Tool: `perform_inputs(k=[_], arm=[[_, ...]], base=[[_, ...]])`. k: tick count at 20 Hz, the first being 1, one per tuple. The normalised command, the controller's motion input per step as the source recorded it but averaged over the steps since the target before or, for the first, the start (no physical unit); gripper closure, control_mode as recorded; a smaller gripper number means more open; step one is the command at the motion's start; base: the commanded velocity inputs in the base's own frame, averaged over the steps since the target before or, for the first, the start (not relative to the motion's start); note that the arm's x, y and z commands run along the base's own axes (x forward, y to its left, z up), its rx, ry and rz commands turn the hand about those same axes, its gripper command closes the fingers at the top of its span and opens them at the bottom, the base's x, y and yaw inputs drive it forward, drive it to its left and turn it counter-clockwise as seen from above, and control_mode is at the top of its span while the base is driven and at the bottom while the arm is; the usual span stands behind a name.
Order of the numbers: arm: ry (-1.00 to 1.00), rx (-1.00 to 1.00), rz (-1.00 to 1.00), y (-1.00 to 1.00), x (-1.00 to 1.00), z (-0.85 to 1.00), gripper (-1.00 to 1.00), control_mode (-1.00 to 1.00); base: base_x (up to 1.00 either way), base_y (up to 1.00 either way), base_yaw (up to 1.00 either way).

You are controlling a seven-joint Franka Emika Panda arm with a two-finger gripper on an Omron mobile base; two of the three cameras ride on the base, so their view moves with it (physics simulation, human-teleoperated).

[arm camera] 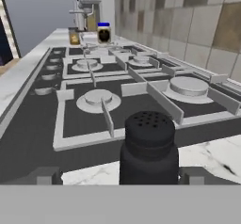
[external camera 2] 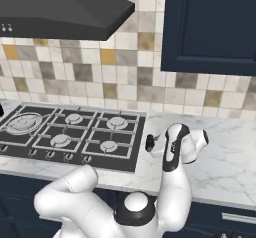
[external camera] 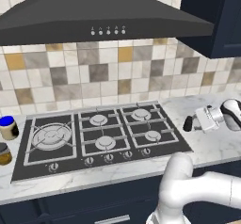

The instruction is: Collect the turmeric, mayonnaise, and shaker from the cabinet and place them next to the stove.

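The black shaker (arm camera: 148, 148) stands upright on the marble counter just right of the stove (external camera: 101, 136). My gripper (arm camera: 120, 176) is open, with a fingertip (arm camera: 44, 175) on each side of the shaker and a gap to it on both sides. From the base, the shaker (external camera: 188, 124) (external camera 2: 149, 142) sits at the tip of my gripper (external camera: 194, 120) (external camera 2: 154, 145), which lies level and points towards the stove (external camera 2: 70, 132). On the counter left of the stove stand the blue-lidded mayonnaise (external camera: 8, 127) (arm camera: 104, 32) and the dark-lidded turmeric (external camera: 4, 153) (arm camera: 74, 36). The navy cabinet (external camera 2: 210, 27) (external camera: 216, 16) hangs above right.
A dark range hood (external camera: 103, 18) overhangs the stove, and a tiled wall (external camera: 94, 72) runs behind it. The marble counter (external camera 2: 225, 152) stretches on to the right of my arm. Navy base drawers (external camera: 70, 209) lie below the front edge.
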Motion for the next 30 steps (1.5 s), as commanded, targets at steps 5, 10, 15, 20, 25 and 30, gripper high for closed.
perform_inputs(k=[5, 10, 15, 20, 25, 30], arm=[[-0.1, 0.0, 0.0, 0.0, -0.25, 0.46, -1.0, -1.0], [-0.18, 0.0, -0.03, 0.0, -0.38, 0.6, -1.0, -1.0], [-0.26, 0.0, -0.01, 0.03, -0.79, 0.72, -1.0, -1.0], [-0.27, -0.03, 0.0, 0.36, -1.0, 0.68, -1.0, -1.0], [-0.27, -0.1, 0.0, 0.57, -0.96, 0.68, -1.0, -1.0], [-0.16, -0.23, 0.03, 0.87, -0.84, 0.38, -1.0, -1.0]], base=[[0.0, 0.0, 0.0], [0.0, 0.0, 0.0], [0.0, 0.0, 0.0], [0.0, 0.0, 0.0], [0.0, 0.0, 0.0], [0.0, 0.0, 0.0]])
